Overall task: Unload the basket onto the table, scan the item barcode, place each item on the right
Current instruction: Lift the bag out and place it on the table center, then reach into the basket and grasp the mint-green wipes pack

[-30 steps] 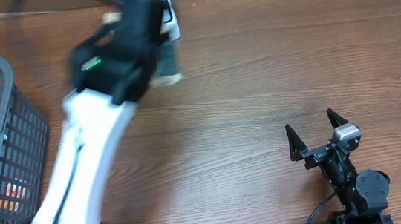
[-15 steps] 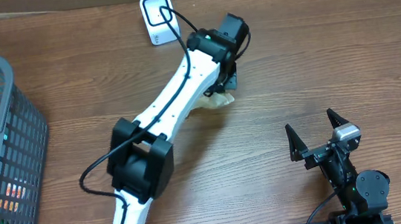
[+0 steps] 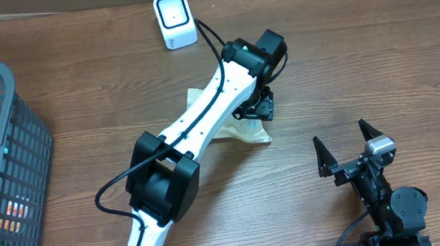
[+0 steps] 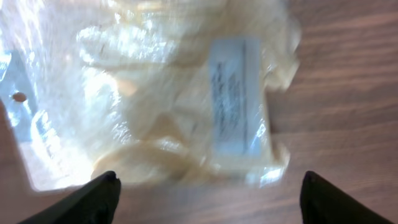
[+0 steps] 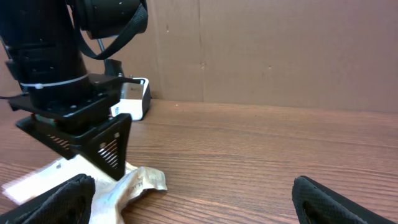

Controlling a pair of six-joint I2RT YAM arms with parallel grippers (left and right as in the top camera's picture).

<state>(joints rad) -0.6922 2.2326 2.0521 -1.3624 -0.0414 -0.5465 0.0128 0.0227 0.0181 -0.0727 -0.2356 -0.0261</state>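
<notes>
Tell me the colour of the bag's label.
The label is white with blurred dark print; left wrist view shows it best.

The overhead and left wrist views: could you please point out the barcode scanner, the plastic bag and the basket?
barcode scanner (image 3: 173,15), overhead view, on its white face.
plastic bag (image 4: 155,93), left wrist view, on its clear middle.
basket (image 3: 22,152), overhead view, on its mesh side wall.
</notes>
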